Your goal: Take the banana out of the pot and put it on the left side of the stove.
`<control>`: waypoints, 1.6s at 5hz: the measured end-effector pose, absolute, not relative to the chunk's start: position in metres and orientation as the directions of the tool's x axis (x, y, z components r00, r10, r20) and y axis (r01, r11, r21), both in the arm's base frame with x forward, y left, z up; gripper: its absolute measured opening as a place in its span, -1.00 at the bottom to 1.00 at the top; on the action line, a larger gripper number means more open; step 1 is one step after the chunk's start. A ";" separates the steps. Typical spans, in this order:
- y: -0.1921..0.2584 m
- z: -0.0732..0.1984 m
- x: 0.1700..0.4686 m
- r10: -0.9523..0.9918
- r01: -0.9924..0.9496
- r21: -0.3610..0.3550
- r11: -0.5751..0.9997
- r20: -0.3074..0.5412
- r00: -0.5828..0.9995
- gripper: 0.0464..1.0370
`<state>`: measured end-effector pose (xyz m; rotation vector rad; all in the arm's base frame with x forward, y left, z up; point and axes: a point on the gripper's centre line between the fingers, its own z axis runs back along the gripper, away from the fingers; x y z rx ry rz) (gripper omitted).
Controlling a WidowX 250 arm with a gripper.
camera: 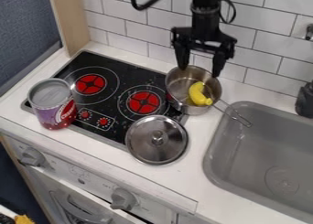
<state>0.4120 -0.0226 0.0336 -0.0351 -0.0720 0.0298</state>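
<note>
In the camera view, my gripper [200,71] hangs above the pot [179,86], its two fingers spread apart with a gap between them. Inside the pot lies the banana [196,93]: bright yellow, smooth and curved, one end near the pot's wall. I count one banana, one shiny metal pot with a wire handle, one round metal lid [157,141], one can [54,113], one black stove [116,102] with two red-centred burners, and one grey sink [245,141]. The can's purple-and-red label carries pale lettering; small white markings surround the stove's two red control spots.
</note>
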 end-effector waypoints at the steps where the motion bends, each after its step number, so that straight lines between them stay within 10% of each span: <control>1: -0.025 0.015 0.410 0.017 -0.016 -0.046 0.999 0.038 0.999 0.93; 4: -0.022 -0.008 0.408 0.009 -0.009 -0.025 1.000 0.005 1.000 0.84; 6: -0.017 -0.009 0.408 0.020 -0.020 0.005 1.000 0.006 1.000 -0.28; 8: -0.019 -0.009 0.402 0.011 -0.011 0.035 0.999 -0.019 1.000 -0.30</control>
